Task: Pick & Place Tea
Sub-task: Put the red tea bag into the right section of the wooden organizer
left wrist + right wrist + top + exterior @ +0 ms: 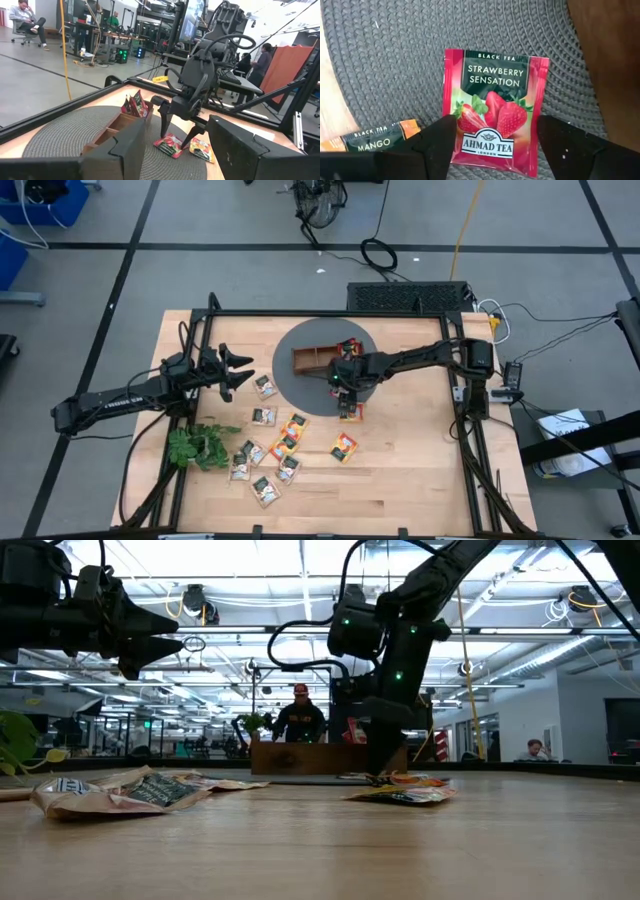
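Fingers of my right gripper (176, 138) stand spread and released, tips pointing down, straddling a red strawberry sachet (493, 110) that lies flat on the grey woven mat (395, 65). Nothing is clamped; in the right wrist view the sachet shows in the gap between the two fingers, and I cannot tell whether either tip touches it.

Just beside that sachet, partly off the mat edge, lies an orange mango sachet (372, 137). Just beyond my right fingers sits the brown wooden tray (112, 132) on the same mat, with red sachets (135, 106) standing upright in its end compartment.

Left gripper (240, 370) hovers above the table (400, 480), well apart from the right one, fingers parted and holding nothing.

Near the left fingers, on the table below and toward the front edge, the loose sachets (270, 450) are scattered: pale ones with dark green print, orange-yellow ones and one more orange one (344, 447) set nearer the right gripper. A green plant sprig (195, 446) lies beside the scatter, on its outer side.

A person (300, 718) stands in the room behind the tray, seen in the low view.
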`<move>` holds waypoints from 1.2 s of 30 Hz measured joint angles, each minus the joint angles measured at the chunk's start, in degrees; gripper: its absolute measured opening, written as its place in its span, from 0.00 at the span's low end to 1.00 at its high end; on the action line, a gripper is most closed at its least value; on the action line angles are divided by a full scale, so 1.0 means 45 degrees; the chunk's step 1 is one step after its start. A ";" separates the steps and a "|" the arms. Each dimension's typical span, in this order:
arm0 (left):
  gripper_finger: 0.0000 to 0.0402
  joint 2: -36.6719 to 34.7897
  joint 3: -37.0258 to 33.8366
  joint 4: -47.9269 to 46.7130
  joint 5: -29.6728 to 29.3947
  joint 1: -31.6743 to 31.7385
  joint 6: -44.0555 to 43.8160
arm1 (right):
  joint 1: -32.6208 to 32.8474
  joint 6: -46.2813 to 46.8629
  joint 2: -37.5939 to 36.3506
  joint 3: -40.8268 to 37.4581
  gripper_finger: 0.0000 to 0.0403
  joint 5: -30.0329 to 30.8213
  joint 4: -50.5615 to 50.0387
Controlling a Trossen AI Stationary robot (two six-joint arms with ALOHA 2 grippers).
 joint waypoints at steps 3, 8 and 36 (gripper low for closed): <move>0.53 0.0000 0.0000 0.0000 0.0000 0.0000 0.0000 | -0.0002 0.0384 0.0032 -0.0003 0.59 -0.0328 -0.0087; 0.53 -0.0002 0.0000 0.0000 0.0000 0.0000 0.0000 | 0.0000 0.0570 0.0016 -0.0018 0.39 -0.0863 -0.0149; 0.53 -0.0003 -0.0001 0.0000 0.0001 0.0000 0.0000 | -0.0011 0.0890 -0.1911 -0.1013 0.00 0.6764 0.3717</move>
